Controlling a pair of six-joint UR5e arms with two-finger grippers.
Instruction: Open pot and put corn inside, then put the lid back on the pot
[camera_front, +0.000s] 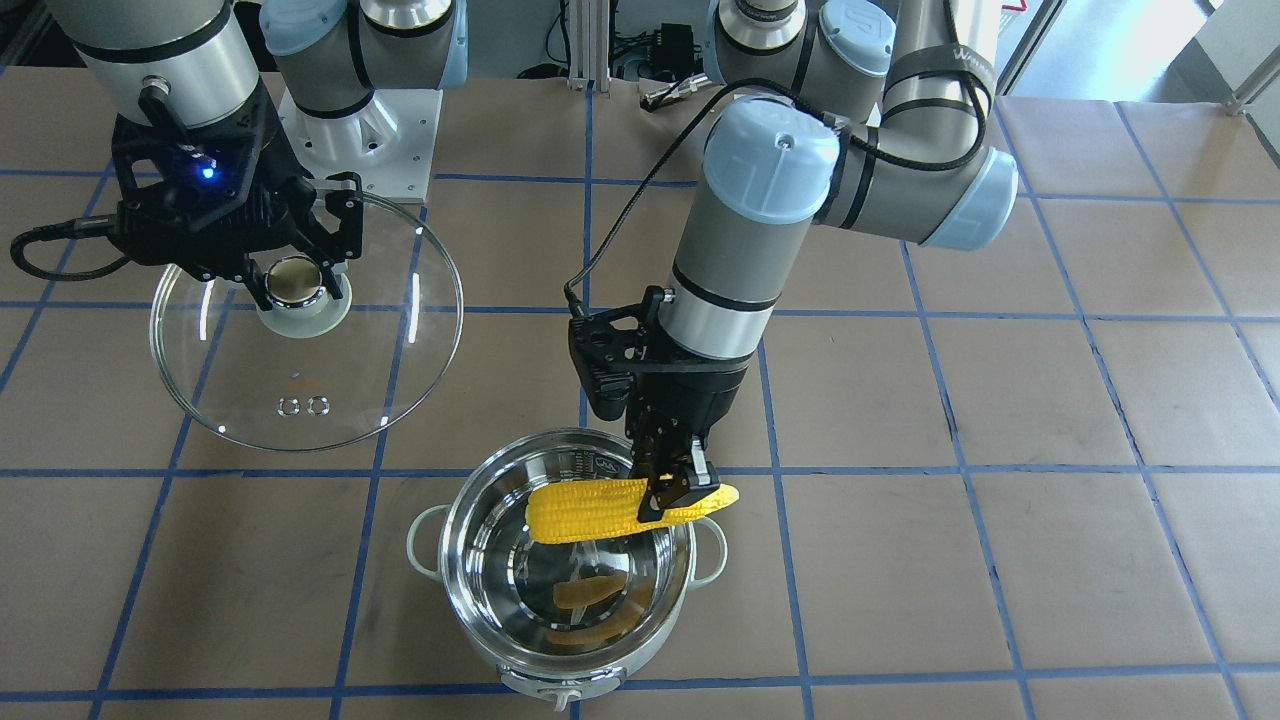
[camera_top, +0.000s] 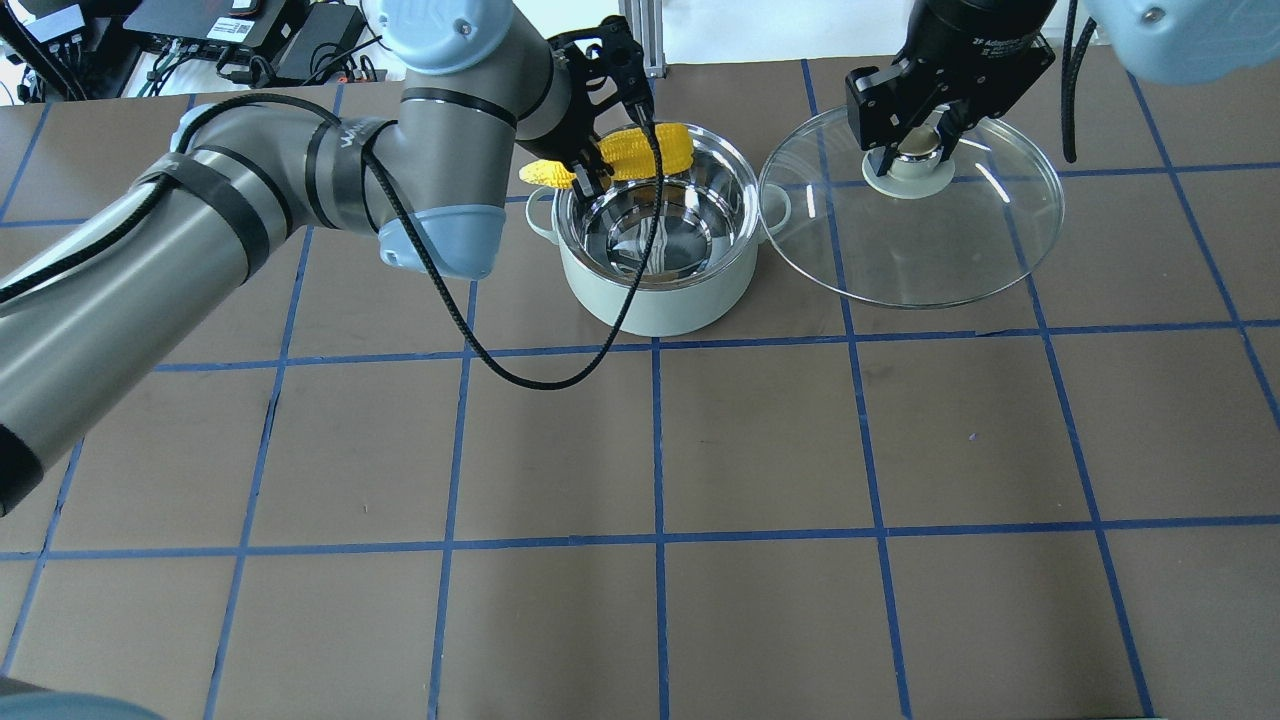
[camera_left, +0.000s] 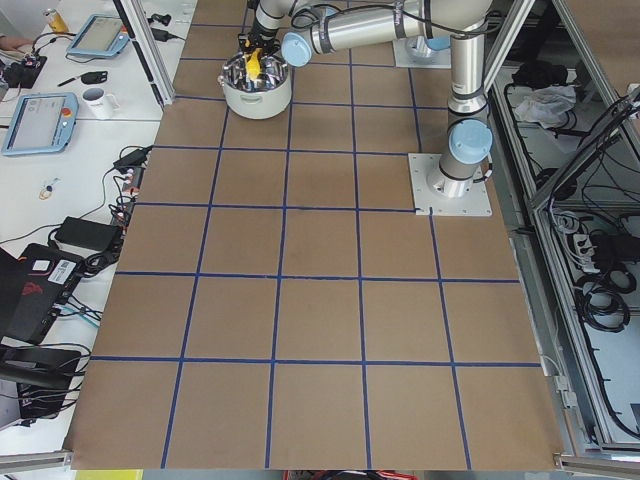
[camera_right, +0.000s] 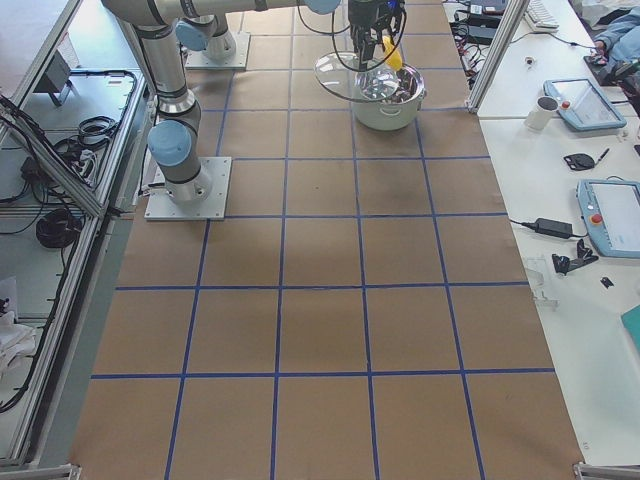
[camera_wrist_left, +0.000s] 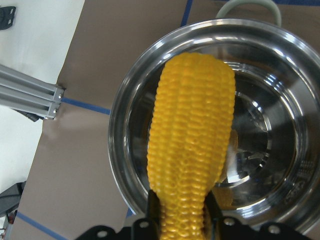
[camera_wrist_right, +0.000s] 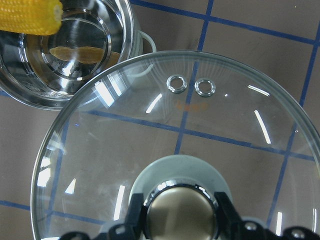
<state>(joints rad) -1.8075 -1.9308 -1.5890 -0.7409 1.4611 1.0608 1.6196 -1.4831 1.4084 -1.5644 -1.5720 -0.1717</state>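
The pot (camera_front: 568, 640) (camera_top: 690, 300) stands open on the table, shiny inside and empty apart from reflections. My left gripper (camera_front: 678, 497) (camera_top: 592, 160) is shut on the yellow corn (camera_front: 585, 508) (camera_top: 655, 150) near its thin end and holds it level over the pot's far rim. In the left wrist view the corn (camera_wrist_left: 192, 150) hangs above the pot (camera_wrist_left: 280, 75). My right gripper (camera_front: 290, 280) (camera_top: 915, 150) is shut on the knob of the glass lid (camera_front: 380, 330) (camera_top: 950, 250) and holds it beside the pot; the right wrist view shows the lid (camera_wrist_right: 200, 130) and the pot (camera_wrist_right: 100, 80).
The table is brown paper with a blue tape grid. The arm bases (camera_front: 365, 140) stand at the robot's side of the table. A black cable (camera_top: 480, 350) loops from the left arm in front of the pot. A bench with tablets and a mug (camera_left: 100, 100) stands along the far side of the table.
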